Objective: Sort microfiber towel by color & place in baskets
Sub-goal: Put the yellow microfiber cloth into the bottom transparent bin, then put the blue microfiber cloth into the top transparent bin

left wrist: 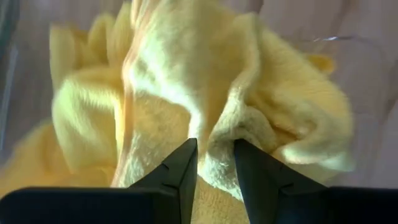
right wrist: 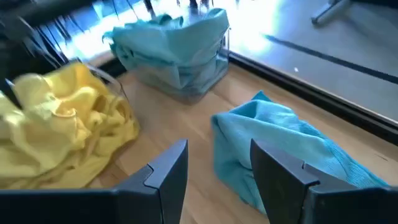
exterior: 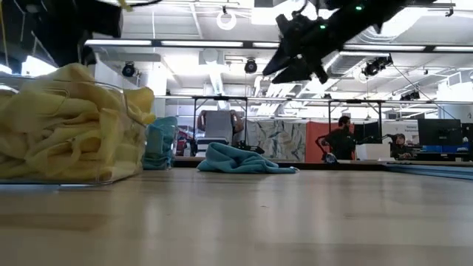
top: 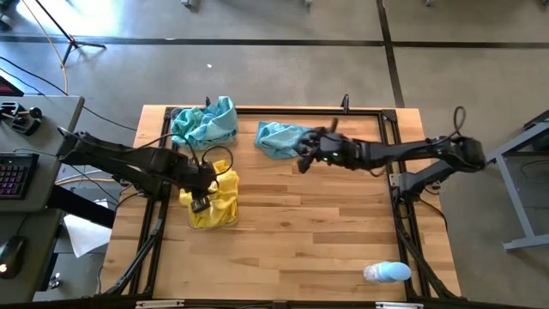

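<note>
Last loose teal towel on the table; right gripper above it, left gripper at the yellow bin.

Our right gripper hangs over the teal towel's near edge with jaws apart and nothing in them; the low view shows it well above the cloth. We'd drop straight down onto the thickest fold, pinch deep so the fuzzy cloth doesn't slip, lift clear of the table, then carry it to the teal bin by the far rail, just beside the towel. That bin is heaped, so we'd release high over its middle to keep corners inside. Our left gripper has its jaws narrowly apart with a fold of yellow towel between the tips, over the heaped yellow bin; whether it's pinching, we can't tell.
</note>
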`<state>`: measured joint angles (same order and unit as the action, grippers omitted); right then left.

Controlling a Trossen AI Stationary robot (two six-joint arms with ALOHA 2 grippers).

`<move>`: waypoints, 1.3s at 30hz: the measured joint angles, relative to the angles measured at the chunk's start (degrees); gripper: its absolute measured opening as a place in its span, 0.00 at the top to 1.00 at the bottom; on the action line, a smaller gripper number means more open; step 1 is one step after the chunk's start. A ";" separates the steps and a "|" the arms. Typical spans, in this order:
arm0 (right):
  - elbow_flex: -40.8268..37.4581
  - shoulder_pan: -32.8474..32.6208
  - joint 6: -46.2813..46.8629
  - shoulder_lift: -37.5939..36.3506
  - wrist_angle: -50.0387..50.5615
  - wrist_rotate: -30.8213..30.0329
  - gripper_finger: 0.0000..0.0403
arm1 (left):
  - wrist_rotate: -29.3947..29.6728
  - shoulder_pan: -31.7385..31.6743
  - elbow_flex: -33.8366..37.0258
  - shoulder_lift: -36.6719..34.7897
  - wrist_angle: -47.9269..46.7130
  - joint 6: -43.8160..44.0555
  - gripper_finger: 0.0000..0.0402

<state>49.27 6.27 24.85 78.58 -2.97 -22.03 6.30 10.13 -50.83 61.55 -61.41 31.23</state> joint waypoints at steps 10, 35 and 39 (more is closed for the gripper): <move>27.04 4.48 -3.97 23.06 27.29 4.56 0.58 | 0.97 0.00 -2.60 -0.49 -0.19 -6.32 0.76; 44.99 12.47 -7.80 48.68 43.92 13.61 0.78 | 2.41 0.00 -8.49 -2.18 -13.29 9.17 0.76; 44.66 12.47 -7.26 47.97 45.19 15.76 0.97 | 7.12 0.00 -11.01 -3.48 -13.15 9.16 0.76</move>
<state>93.93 18.74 17.59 126.54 42.22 -6.27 13.42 10.13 -61.84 58.06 -74.56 40.39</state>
